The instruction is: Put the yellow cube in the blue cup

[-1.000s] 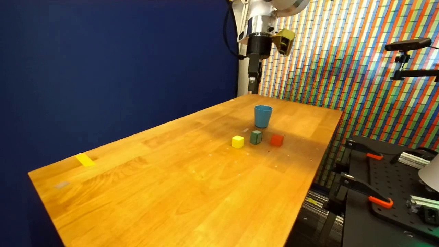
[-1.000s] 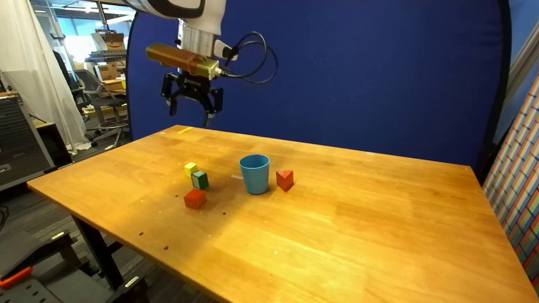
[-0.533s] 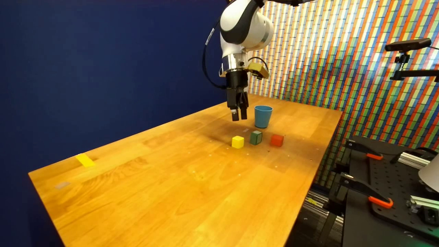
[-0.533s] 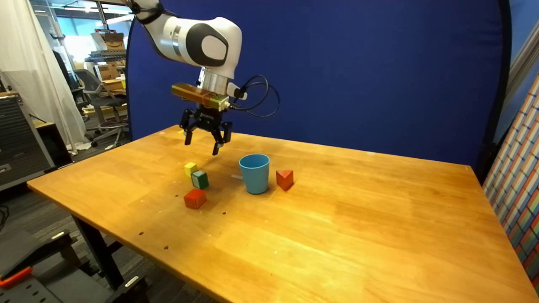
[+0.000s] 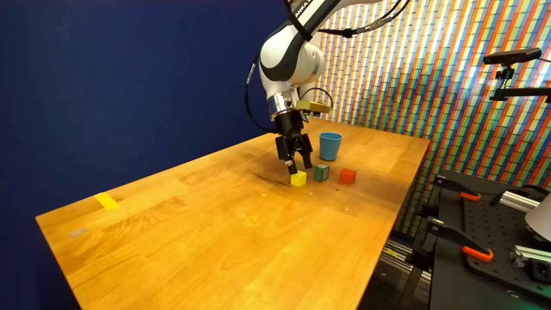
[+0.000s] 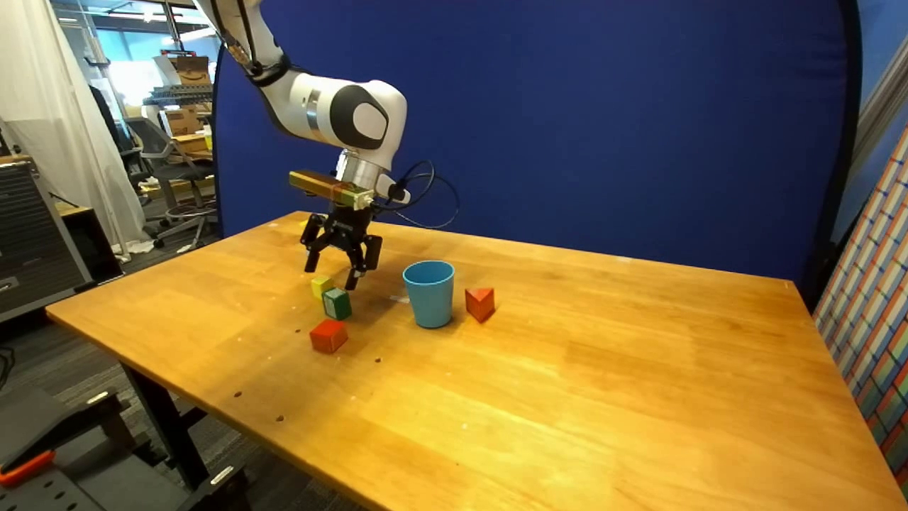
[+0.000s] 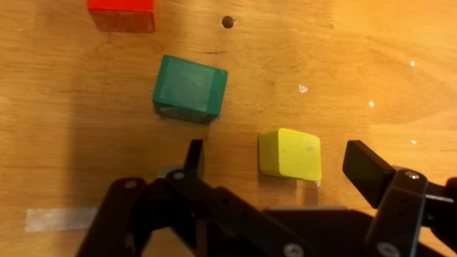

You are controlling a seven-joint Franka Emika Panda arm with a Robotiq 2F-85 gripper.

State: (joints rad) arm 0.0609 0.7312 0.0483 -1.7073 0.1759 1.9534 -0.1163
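A blue backdrop (image 6: 589,135) flanks the wooden table (image 6: 525,376).

Four blocks (image 6: 320,285), one cup (image 6: 431,298)

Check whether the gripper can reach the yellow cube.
Likely yes: in the wrist view the open gripper frames the yellow cube between its fingers, though the green block near one fingertip might interfere.

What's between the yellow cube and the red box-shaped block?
A green box-shaped block sits between the yellow cube and the red block in all three views.
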